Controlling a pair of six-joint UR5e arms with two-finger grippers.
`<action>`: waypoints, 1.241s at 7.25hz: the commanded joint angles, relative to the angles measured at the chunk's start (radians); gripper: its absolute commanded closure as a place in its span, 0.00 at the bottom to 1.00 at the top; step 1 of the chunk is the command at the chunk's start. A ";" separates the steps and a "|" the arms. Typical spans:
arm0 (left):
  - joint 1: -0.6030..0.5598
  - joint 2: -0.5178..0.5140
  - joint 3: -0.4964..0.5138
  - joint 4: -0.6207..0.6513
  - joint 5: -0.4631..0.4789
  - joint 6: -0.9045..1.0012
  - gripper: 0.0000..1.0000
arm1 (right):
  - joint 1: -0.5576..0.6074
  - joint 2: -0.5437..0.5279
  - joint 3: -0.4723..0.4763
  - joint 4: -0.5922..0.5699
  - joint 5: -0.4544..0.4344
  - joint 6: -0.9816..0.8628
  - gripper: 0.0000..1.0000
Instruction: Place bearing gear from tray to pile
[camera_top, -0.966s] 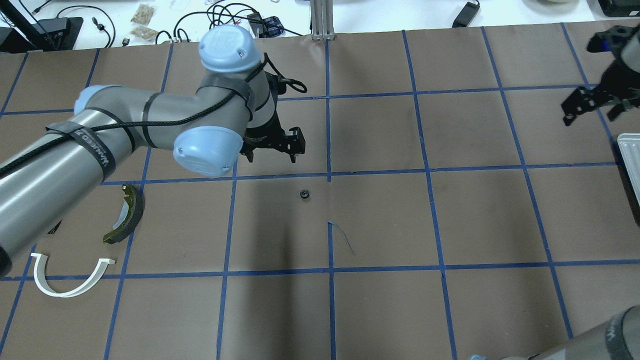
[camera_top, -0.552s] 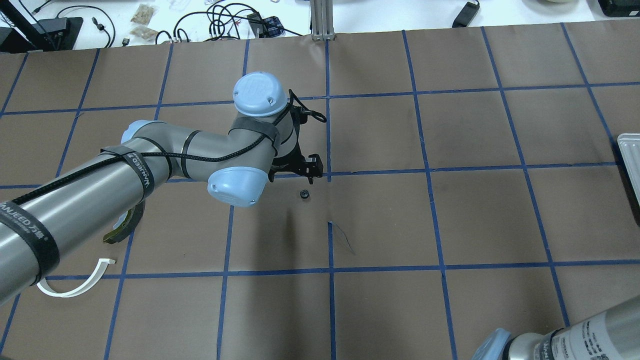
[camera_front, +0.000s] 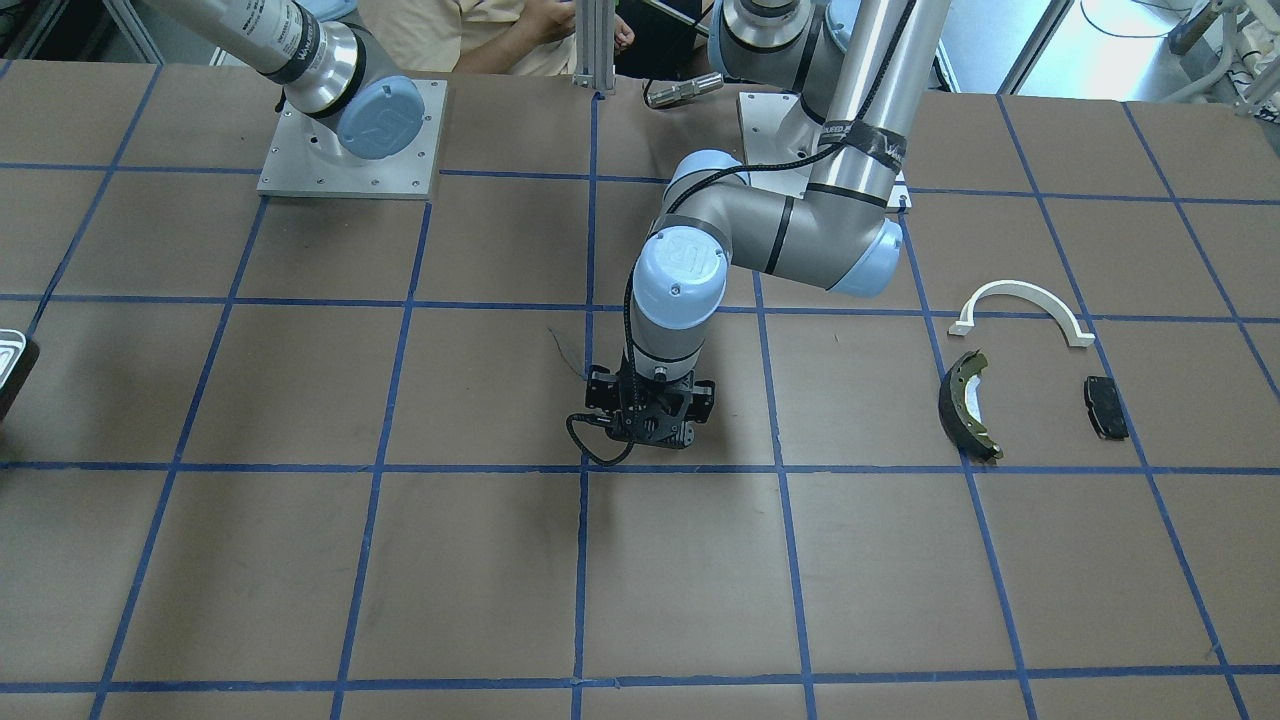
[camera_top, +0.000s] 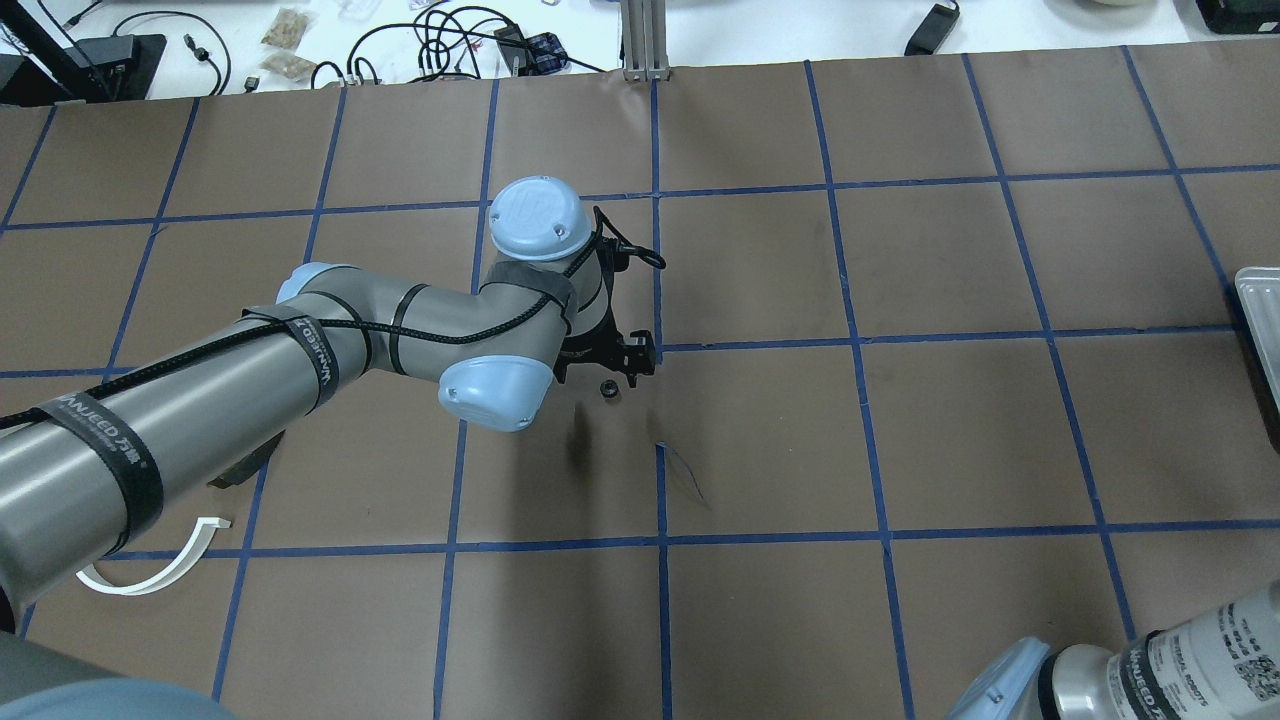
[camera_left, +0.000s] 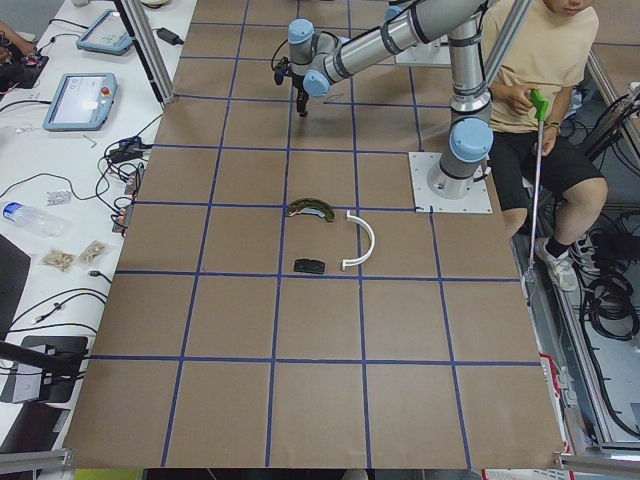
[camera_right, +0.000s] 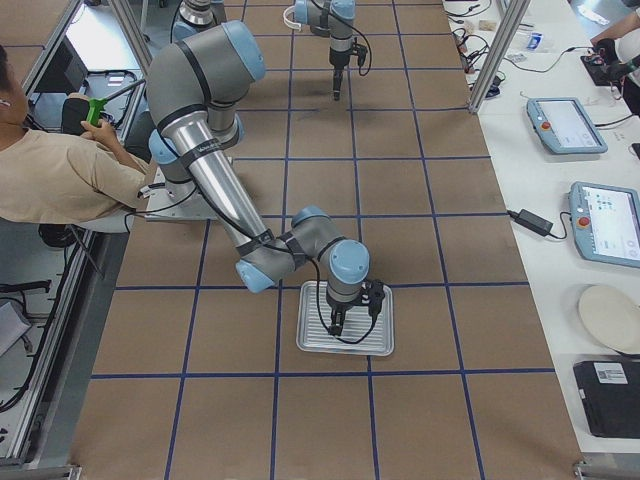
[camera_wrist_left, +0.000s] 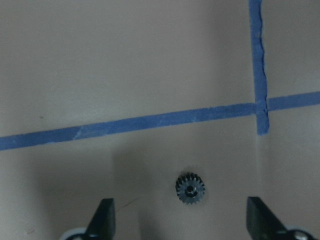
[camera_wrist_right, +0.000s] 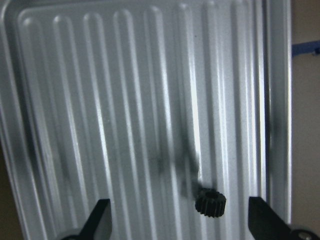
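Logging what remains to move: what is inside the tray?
One black bearing gear lies on the ribbed floor of the tray, between the fingers of the open right tool. The wrist view cuts off part of the tray; the right arm covers some of it from the side.

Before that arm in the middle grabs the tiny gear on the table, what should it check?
1. Left gripper open: ok.
2. Bearing gear between its fingers, near the middle: ok.
3. Gear lying flat, hole up: ok.
4. Gripper low enough to close on it: cannot tell.
5. Right gripper away, open over the tray: ok.
6. Pile visible as drop spot, brake shoe, white arc and black pad: ok.
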 joint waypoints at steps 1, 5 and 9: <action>-0.001 -0.025 0.001 0.045 -0.001 0.000 0.26 | -0.003 0.012 0.003 -0.011 -0.066 -0.010 0.23; -0.001 -0.030 -0.001 0.041 -0.001 0.003 0.78 | -0.002 0.014 0.000 0.002 -0.079 -0.029 0.78; 0.011 -0.012 0.033 0.013 0.012 0.022 1.00 | 0.014 -0.015 -0.005 0.011 -0.068 -0.061 1.00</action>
